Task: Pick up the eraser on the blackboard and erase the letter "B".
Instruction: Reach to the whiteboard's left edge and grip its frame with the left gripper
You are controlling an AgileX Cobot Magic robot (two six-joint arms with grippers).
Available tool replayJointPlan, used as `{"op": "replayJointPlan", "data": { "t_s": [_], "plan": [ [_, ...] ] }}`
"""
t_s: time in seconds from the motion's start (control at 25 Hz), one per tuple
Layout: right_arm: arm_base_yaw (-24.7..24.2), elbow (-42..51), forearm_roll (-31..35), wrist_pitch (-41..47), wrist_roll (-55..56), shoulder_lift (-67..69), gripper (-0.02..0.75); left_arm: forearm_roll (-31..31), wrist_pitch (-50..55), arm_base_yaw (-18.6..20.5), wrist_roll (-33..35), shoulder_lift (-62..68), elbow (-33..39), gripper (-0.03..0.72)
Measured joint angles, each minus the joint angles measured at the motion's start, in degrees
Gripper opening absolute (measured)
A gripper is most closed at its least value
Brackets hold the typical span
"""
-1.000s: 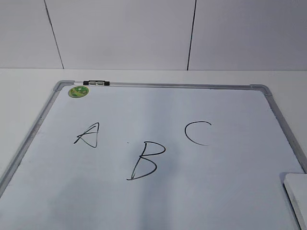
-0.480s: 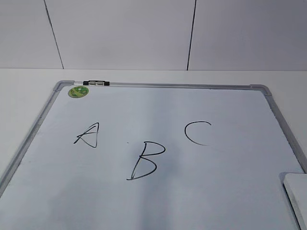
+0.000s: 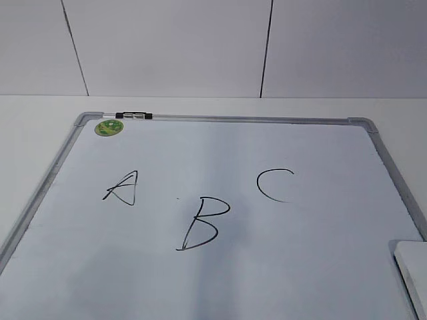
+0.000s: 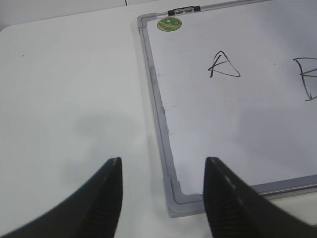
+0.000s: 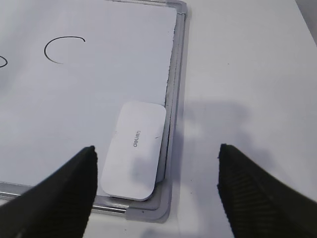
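The blackboard (image 3: pixel 220 293) is a white dry-erase board with a silver-grey frame, lying flat on the table. The letter "B" (image 3: pixel 202 223) is drawn in black near its middle, between an "A" (image 3: pixel 122 188) and a "C" (image 3: pixel 273 185). The eraser (image 5: pixel 133 148) is a flat white block lying in the board's near right corner; its edge shows in the exterior view (image 3: pixel 413 277). My right gripper (image 5: pixel 156 151) is open and empty above the eraser. My left gripper (image 4: pixel 162 163) is open and empty above the board's near left corner (image 4: pixel 176 196). Part of the "B" (image 4: pixel 308 79) shows in the left wrist view.
A round green sticker (image 3: pixel 109 127) and a small black-and-silver clip (image 3: pixel 133 116) sit at the board's far left corner. White table (image 4: pixel 69 99) lies to the left of the board and to its right (image 5: pixel 247 74). A white panelled wall (image 3: pixel 213 47) stands behind.
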Motion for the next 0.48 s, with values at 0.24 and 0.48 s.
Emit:
{"op": "replayJointPlan", "data": {
  "t_s": [0.24, 0.48],
  "plan": [
    [0.0, 0.0, 0.0, 0.0, -2.5, 0.0, 0.593, 0.4, 0.0, 0.0, 0.0, 0.0, -0.6, 0.392],
    [0.0, -1.9, 2.3, 0.1, -4.4, 0.0, 0.594, 0.4, 0.0, 0.0, 0.0, 0.8, -3.7, 0.392]
  ]
}}
